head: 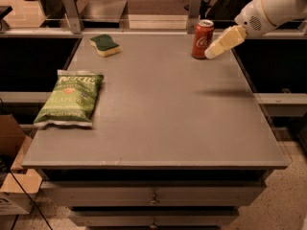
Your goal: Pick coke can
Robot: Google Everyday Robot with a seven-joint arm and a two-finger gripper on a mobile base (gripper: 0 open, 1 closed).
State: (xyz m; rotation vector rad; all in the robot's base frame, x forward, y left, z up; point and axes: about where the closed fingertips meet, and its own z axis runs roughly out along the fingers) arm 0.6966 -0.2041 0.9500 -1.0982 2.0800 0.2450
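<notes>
Red coke can (202, 39) stands upright near the table's far right corner, open on the sides you can see, so a side approach suits it. Your gripper (212, 53) hangs just beside its right flank, angled down from the white arm (273, 6). Contact unclear; wide or narrow, you cannot tell. Judged: approach, no grasp yet.

Green chip bag (69, 98) lies flat at left and a sponge (105, 45) sits far back, both well apart from the can.

Grey matte table (158, 119), drawers (153, 195) below, speckled floor (283, 210), cardboard box (12, 176) lower left.
</notes>
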